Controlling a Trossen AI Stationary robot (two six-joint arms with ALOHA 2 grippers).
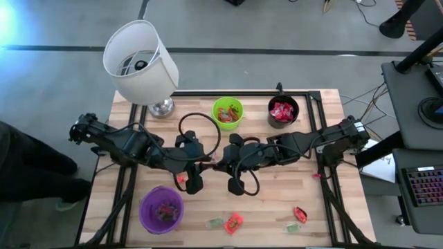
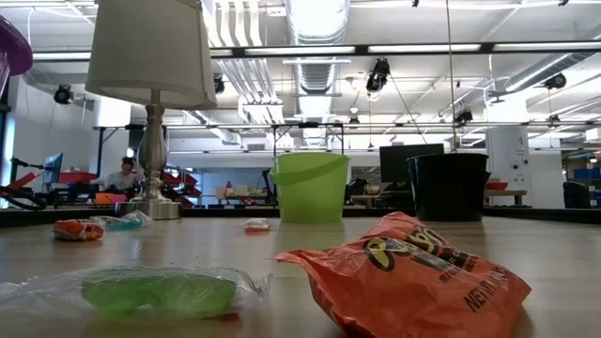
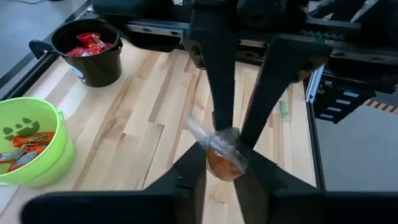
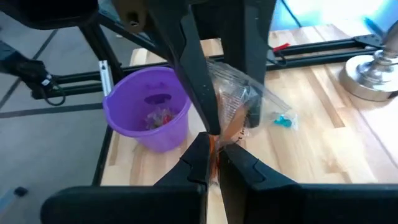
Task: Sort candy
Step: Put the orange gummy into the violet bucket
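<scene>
Both arms are meeting over the middle of the desk [image 1: 304, 104], the left gripper [image 3: 221, 163] and right gripper [image 4: 212, 152] each clenching jaws on one orange wrapped candy [image 3: 222, 160], apparently passing it between them for sorting into a cup.

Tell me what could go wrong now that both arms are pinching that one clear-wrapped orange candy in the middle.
Both the left end effector and the right end effector are shut on one orange candy, so pulling apart could tear its clear wrapper. If either lets go early, it could drop onto the table rather than into the purple cup. The arms are also close enough to bump.
</scene>
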